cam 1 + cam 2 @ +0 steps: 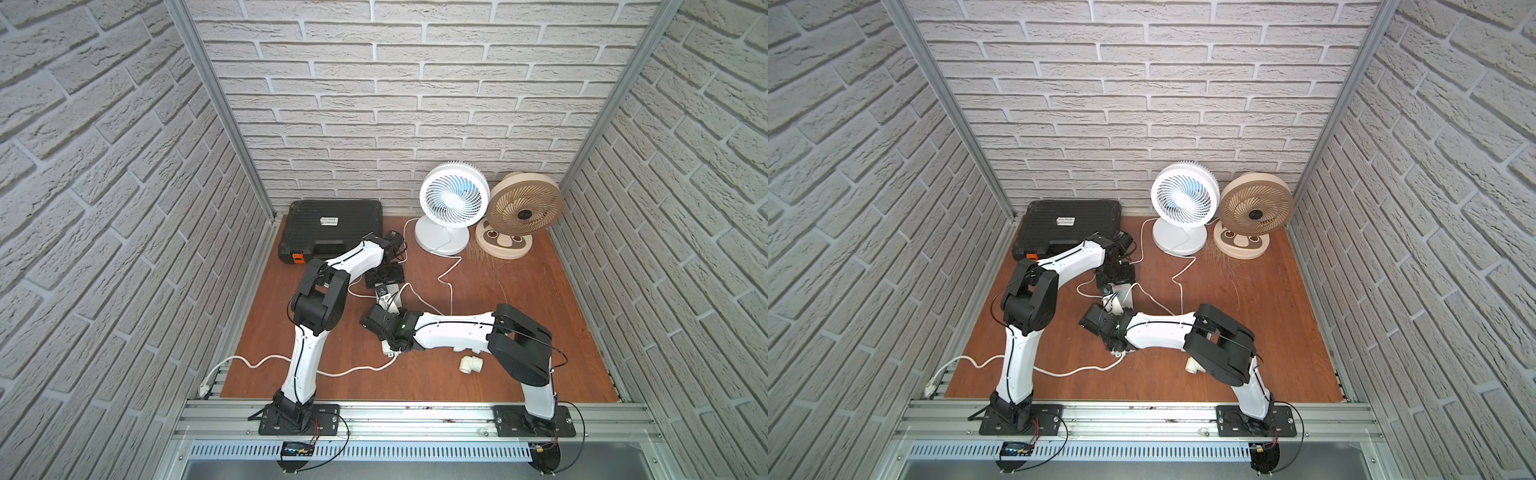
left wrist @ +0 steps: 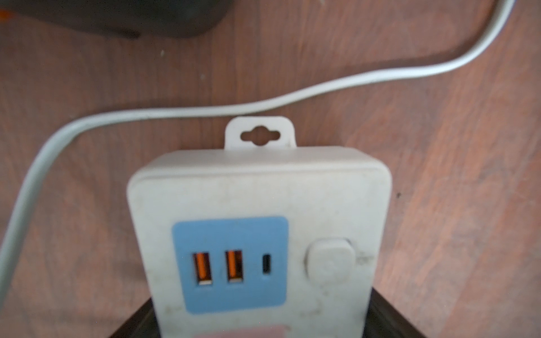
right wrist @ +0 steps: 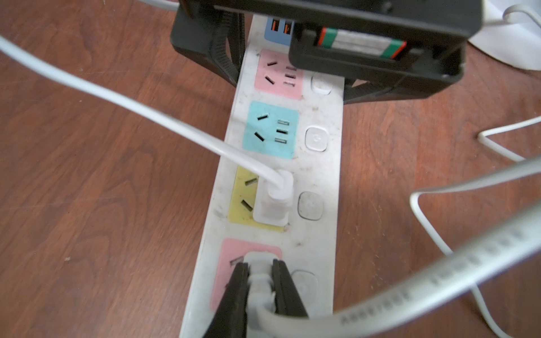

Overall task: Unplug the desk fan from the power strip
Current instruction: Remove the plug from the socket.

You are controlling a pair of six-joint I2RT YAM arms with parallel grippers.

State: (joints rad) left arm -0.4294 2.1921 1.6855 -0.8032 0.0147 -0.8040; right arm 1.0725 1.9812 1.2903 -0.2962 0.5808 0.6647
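Observation:
The power strip (image 3: pixel 319 175) lies on the brown table, white with pastel sockets, and also shows in the left wrist view (image 2: pixel 257 187) and in a top view (image 1: pixel 384 297). My right gripper (image 3: pixel 260 263) is shut on a white plug (image 3: pixel 259 257) seated in a pink socket. A second white plug (image 3: pixel 273 202) sits in the yellow socket. My left gripper (image 2: pixel 262 322) clamps the strip's USB end from both sides. A white desk fan (image 1: pixel 453 199) and a beige fan (image 1: pixel 525 208) stand at the back right. Which fan the held plug's cord leads to, I cannot tell.
A black tool case (image 1: pixel 332 228) lies at the back left. A white pipe elbow (image 1: pixel 596 365) sits under my right arm. Thin white cords (image 1: pixel 451 282) loop across the table's middle. The strip's thick cord (image 1: pixel 266 361) trails to the front left edge.

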